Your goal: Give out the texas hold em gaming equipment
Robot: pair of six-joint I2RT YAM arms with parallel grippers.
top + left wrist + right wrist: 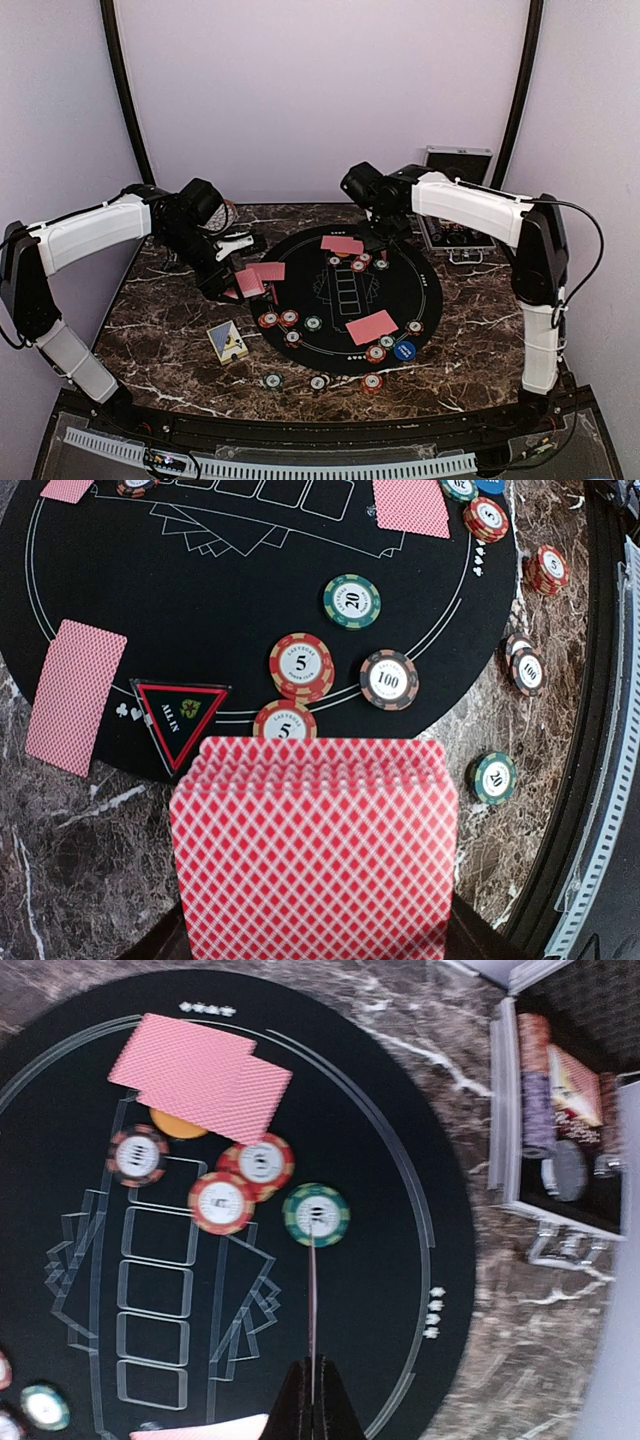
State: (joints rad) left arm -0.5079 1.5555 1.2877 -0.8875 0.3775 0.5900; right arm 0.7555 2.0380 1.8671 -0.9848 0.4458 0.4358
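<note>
My left gripper (pixel 233 283) holds a fanned stack of red-backed playing cards (pixel 315 850) that fills the lower left wrist view, above the mat's left edge. Beyond the stack lie a red 5 chip (pixel 301 664), a green 20 chip (pixel 352 601), a dark 100 chip (pixel 389 679) and a single card (pixel 75 696). My right gripper (pixel 312 1385) is shut on one playing card (pixel 312 1300) seen edge-on, over the mat's far side. Its tip lines up with a green chip (pixel 316 1214). Two overlapping cards (pixel 200 1075) and red chips (pixel 221 1203) lie nearby.
A round black felt mat (pixel 425 285) covers the middle of the marble table. An open silver case (pixel 458 200) with chips stands at the back right. A small card box (pixel 227 342) lies front left. A triangular all-in marker (pixel 178 720) sits at the mat's rim. Loose chips (pixel 318 382) lie near the front edge.
</note>
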